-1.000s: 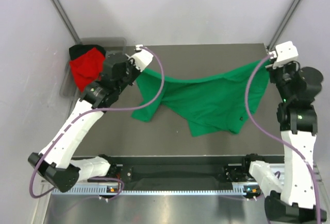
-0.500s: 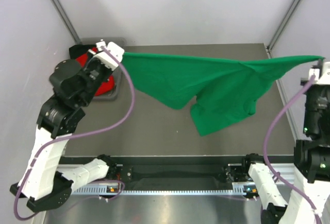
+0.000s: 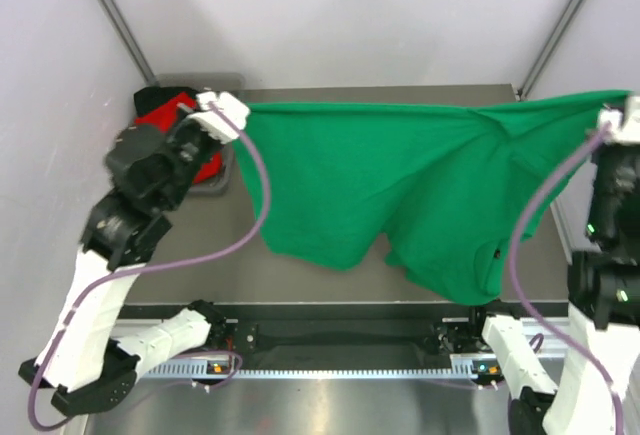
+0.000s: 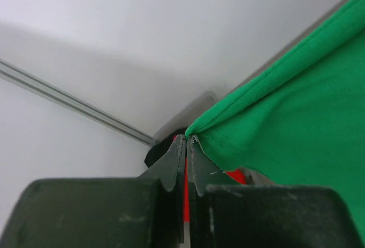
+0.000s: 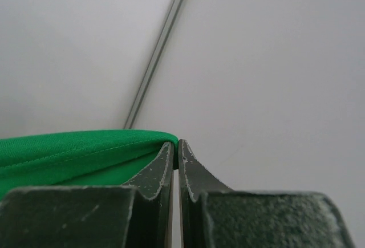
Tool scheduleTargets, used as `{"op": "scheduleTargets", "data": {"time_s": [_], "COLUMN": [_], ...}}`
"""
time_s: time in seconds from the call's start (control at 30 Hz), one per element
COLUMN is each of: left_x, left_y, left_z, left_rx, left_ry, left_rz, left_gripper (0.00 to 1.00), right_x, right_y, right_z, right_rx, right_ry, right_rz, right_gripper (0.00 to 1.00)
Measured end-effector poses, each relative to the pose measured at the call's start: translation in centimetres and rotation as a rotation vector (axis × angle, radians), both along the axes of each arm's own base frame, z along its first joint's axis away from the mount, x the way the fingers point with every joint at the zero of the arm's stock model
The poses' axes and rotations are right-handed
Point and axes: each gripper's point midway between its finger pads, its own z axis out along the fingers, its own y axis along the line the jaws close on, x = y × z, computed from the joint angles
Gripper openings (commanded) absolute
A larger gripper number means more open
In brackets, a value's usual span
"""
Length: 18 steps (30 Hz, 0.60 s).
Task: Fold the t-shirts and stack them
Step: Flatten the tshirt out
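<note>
The bright green t-shirt (image 3: 400, 185) hangs stretched wide in the air between both arms, its lower edge over the table's front. My left gripper (image 3: 238, 107) is shut on its left corner; the wrist view shows the jaws closed on the green hem (image 4: 197, 128). My right gripper (image 3: 625, 97) is shut on the right corner; the hem (image 5: 114, 142) enters its closed jaws (image 5: 177, 143). The red t-shirt (image 3: 165, 115) and the black t-shirt (image 3: 150, 95) lie bunched in the bin at the back left, mostly hidden by my left arm.
The grey plastic bin (image 3: 215, 187) stands at the table's back left corner. The dark table (image 3: 300, 280) shows below the hanging shirt. Pale walls with metal frame posts (image 3: 110, 15) enclose the back and sides.
Both grippers have lifted and pulled apart, spreading the green shirt from a sagging drape between them into a wide hanging sheet. Its lower part has swung toward the table's front.
</note>
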Motion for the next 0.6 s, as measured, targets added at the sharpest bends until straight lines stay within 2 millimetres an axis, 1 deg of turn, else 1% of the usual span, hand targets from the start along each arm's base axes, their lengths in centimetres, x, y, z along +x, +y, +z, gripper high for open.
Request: {"op": "scheduleTargets", "data": {"time_s": [0.03, 0.1, 0.13, 0.17, 0.23, 0.27, 0.3, 0.37, 0.43, 0.47, 0.53, 0.6], "left_x": [0.7, 2.2, 3.0, 3.9, 5.9, 6.7, 7.8, 10.1, 12.5, 13.5, 15.1, 16.1], "left_y": [-0.2, -0.7, -0.9, -1.2, -1.8, -2.0, -2.1, -1.9, -1.5, -1.3, -1.1, -1.5], "left_z": [-1.7, -5.1, -7.3, -9.5, -13.9, -15.5, -17.5, -20.6, -22.8, -23.9, -25.4, -25.5], "left_rx": [0.031, 0.086, 0.123, 0.159, 0.225, 0.246, 0.269, 0.297, 0.305, 0.307, 0.313, 0.302], "left_ry": [0.027, 0.077, 0.113, 0.154, 0.237, 0.269, 0.308, 0.369, 0.405, 0.419, 0.451, 0.456], "left_rz": [0.010, 0.026, 0.033, 0.039, 0.052, 0.058, 0.069, 0.096, 0.125, 0.139, 0.157, 0.158], "left_gripper": [0.00, 0.00, 0.00, 0.00, 0.00, 0.00, 0.00, 0.00, 0.00, 0.00, 0.00, 0.00], "right_x": [1.2, 4.5, 6.6, 8.0, 11.3, 12.7, 14.2, 16.5, 18.1, 18.7, 19.9, 20.5], "right_y": [-0.2, -0.7, -1.0, -1.2, -1.8, -2.0, -2.2, -2.5, -2.7, -2.8, -2.9, -3.0], "right_z": [-1.0, -3.9, -5.9, -7.4, -11.7, -13.5, -15.8, -20.2, -23.6, -24.7, -25.6, -25.6], "right_rx": [0.001, -0.001, -0.001, 0.000, 0.001, 0.003, 0.004, 0.007, 0.012, 0.013, 0.015, 0.017], "right_ry": [0.030, 0.119, 0.178, 0.224, 0.346, 0.393, 0.450, 0.559, 0.643, 0.674, 0.688, 0.685], "right_rz": [-0.003, -0.011, -0.014, -0.016, -0.024, -0.026, -0.028, -0.029, -0.026, -0.025, -0.025, -0.026], "right_gripper": [0.00, 0.00, 0.00, 0.00, 0.00, 0.00, 0.00, 0.00, 0.00, 0.00, 0.00, 0.00]}}
